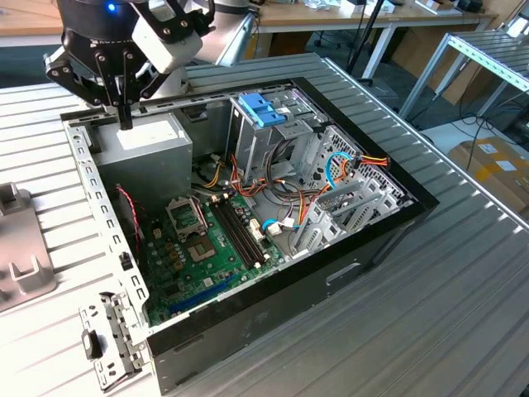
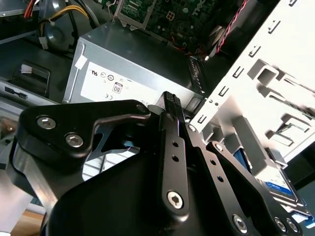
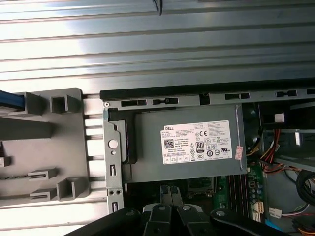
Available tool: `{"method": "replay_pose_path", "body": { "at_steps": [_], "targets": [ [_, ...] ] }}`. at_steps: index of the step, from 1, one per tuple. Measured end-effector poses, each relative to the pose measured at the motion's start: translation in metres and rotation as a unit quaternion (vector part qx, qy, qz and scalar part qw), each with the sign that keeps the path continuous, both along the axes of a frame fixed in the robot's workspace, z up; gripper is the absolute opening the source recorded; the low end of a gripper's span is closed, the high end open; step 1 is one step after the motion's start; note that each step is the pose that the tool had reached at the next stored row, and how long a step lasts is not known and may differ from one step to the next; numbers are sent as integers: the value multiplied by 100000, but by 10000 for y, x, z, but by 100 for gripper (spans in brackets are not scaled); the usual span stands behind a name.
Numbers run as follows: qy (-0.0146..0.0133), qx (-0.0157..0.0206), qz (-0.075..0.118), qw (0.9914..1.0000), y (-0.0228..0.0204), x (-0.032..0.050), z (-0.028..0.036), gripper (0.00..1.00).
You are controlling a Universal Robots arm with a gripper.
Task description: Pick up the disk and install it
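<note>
My black gripper point(image 1: 124, 122) hangs over the far-left corner of the open computer case point(image 1: 388, 236), its fingers pressed together with nothing between them. It sits just above the grey power supply box with a white label point(image 1: 153, 141). In the first wrist view that box is straight ahead of the fingertips. A blue strip, apparently the disk's carrier point(image 3: 10, 101), lies in a grey holder point(image 3: 64, 147) outside the case wall. In the second wrist view a flat blue-edged piece with a label, likely the disk point(image 2: 278, 184), shows past the gripper point(image 2: 170, 100), partly hidden by its links.
The case holds a green motherboard point(image 1: 198, 248), a metal drive cage point(image 1: 273, 145) topped by a short blue latch piece point(image 1: 260, 107), and loose cables point(image 1: 347, 165). A perforated chassis rail point(image 1: 91, 190) borders the case beside the gripper. The table point(image 1: 463, 314) is ribbed metal.
</note>
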State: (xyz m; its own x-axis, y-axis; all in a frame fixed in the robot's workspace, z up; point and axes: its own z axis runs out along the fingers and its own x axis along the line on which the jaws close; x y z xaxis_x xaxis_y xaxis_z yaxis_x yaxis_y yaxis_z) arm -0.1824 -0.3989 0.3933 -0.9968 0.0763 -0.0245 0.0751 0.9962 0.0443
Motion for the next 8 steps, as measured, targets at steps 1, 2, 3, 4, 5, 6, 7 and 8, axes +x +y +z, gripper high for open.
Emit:
{"method": "replay_pose_path", "body": {
  "at_steps": [1,2,3,4,5,6,7,8],
  "targets": [
    [1,0,-1,100000,0,-6,0,11],
    [1,3,2,100000,0,-15,0,11],
    [0,3,2,100000,0,-21,0,11],
    [2,2,1,100000,0,-34,0,11],
    [2,1,2,100000,0,-41,0,11],
    [1,1,1,100000,0,-47,0,11],
    [1,-1,0,100000,0,-56,0,11],
    [0,3,2,100000,0,-62,0,11]
  ]
}}
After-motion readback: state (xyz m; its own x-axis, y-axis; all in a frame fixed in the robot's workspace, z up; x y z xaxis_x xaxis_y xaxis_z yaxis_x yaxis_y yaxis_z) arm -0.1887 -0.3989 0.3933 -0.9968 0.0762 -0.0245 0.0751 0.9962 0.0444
